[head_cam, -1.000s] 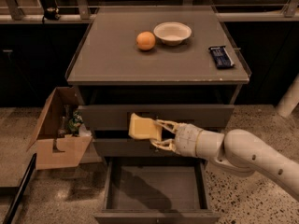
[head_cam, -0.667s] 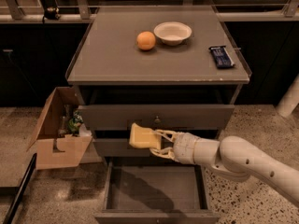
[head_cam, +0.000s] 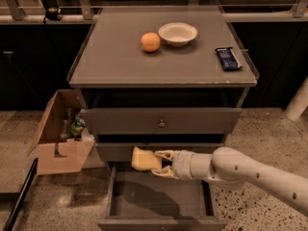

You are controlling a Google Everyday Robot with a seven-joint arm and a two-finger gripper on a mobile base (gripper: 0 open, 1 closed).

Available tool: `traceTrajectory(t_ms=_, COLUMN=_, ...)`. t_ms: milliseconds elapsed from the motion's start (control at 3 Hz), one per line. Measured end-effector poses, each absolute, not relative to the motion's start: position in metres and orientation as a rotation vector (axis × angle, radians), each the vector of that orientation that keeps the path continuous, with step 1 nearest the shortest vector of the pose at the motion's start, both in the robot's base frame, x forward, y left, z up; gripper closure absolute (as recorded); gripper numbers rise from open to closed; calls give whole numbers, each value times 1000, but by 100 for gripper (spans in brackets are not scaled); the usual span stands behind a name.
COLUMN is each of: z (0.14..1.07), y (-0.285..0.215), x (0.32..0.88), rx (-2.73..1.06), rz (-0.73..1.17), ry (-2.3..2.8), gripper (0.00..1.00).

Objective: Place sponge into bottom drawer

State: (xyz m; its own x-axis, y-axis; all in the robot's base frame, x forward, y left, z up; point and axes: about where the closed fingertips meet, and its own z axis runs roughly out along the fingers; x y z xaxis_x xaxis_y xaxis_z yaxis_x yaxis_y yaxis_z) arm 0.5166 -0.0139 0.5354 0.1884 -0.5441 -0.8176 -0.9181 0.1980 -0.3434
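Camera view: the sponge is seen held in the air at the left end of the gripper, just in front of the middle drawer and over the rear left part of the open bottom drawer. Its right end is clasped between the two pale fingers, one laid along its upper right edge and one beneath its lower right edge, so that the fingers are set narrowly, about the thickness of the block; its left end is left free. To the right, the white arm is stretched across the drawer's right wall and out toward the lower right corner. The sponge is kept clear of the drawer's floor, and whether it touches the middle drawer's front cannot be told. At the far left a cardboard box is stood on the speckled floor just beside the cabinet, apart from the drawer's left wall. The bottom drawer is pulled well out, and bare grey floor is shown from its left wall to its right wall, below and in front of the sponge. Above, the top drawer is closed, with its knob at the centre. On the cabinet top, an orange, a white bowl and a dark packet are placed from left to right, well apart from the gripper.
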Motion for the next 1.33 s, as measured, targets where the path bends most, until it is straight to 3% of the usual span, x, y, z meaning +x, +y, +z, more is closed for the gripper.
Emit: traceTrajectory(t_ms=1333, z=475, y=-12, x=521, rx=-1506, rz=546, ry=1600, gripper=100)
